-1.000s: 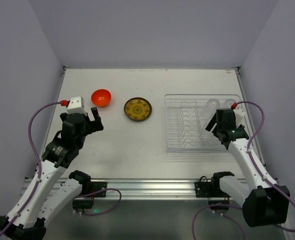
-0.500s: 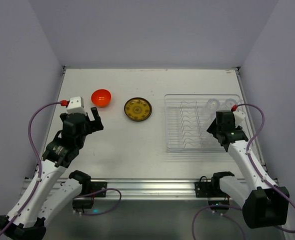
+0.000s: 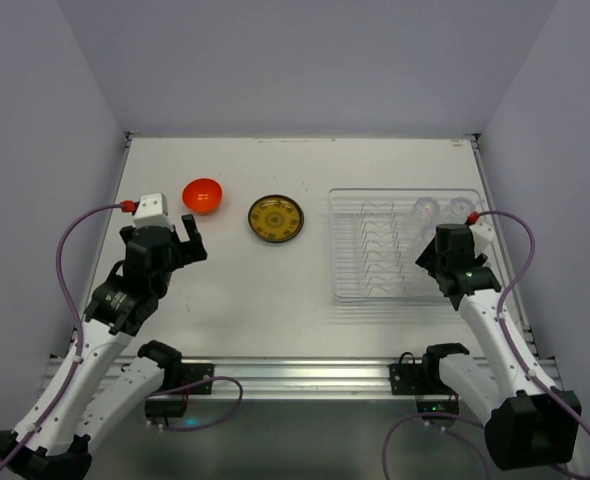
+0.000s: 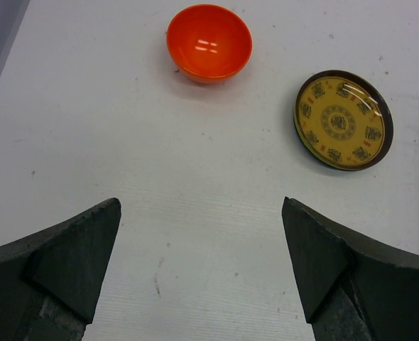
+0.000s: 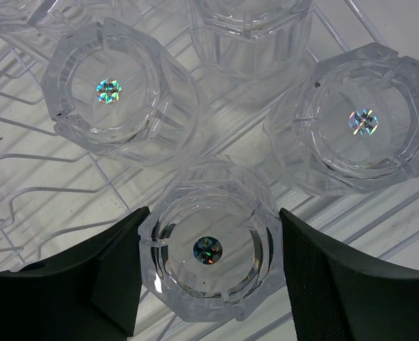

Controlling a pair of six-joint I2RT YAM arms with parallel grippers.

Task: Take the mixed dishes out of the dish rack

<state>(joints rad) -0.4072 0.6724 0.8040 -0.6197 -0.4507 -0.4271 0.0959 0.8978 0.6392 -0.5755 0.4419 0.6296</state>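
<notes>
The right tool (image 5: 209,238) is down inside the dish rack (image 3: 350,285). Its two fingers (image 5: 89,284) sit tight against both sides of one clear cup (image 5: 206,249), so I think it has hold of that cup to lift it out.

The left tool (image 4: 202,263) hangs over the bench (image 3: 275,300) with its fingers wide apart and nothing in between. I think it is just waiting for its turn.

The orange bowl (image 3: 203,195) and the yellow plate (image 3: 276,219) sit on the bench, well apart from the rack. I think they are out there because they are done.

Now I count: one bowl, one plate, one rack. In the rack I can count five cups, the held one and four others close around it. There may be more that I cannot see.
</notes>
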